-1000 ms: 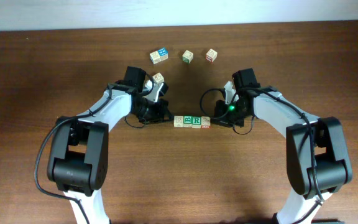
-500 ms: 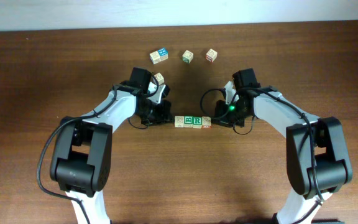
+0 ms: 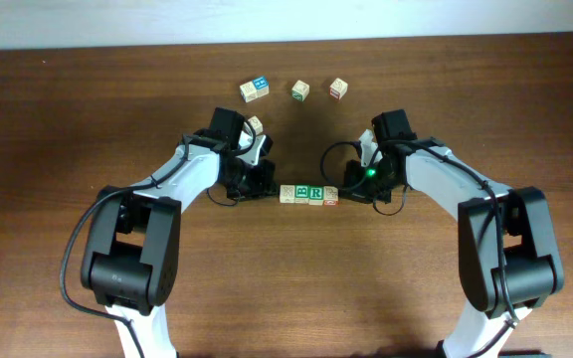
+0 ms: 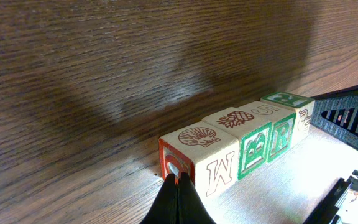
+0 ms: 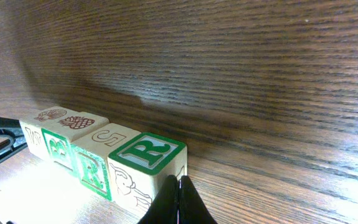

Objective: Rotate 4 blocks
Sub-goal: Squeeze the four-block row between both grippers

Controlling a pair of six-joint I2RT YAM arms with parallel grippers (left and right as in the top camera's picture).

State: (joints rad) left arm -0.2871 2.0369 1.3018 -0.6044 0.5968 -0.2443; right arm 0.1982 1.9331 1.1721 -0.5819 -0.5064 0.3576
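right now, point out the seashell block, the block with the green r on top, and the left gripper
seashell block (image 4: 199,137), left wrist view, its top face
green R block (image 5: 146,151), right wrist view, its top face
left gripper (image 4: 178,186), left wrist view, between its shut fingertips

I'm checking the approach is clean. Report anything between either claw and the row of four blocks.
Nothing visible. The shut left claw sits right at the row's shell-topped end block; the shut right claw sits at the green R block at the other end. Loose cubes lie beyond, up the table.
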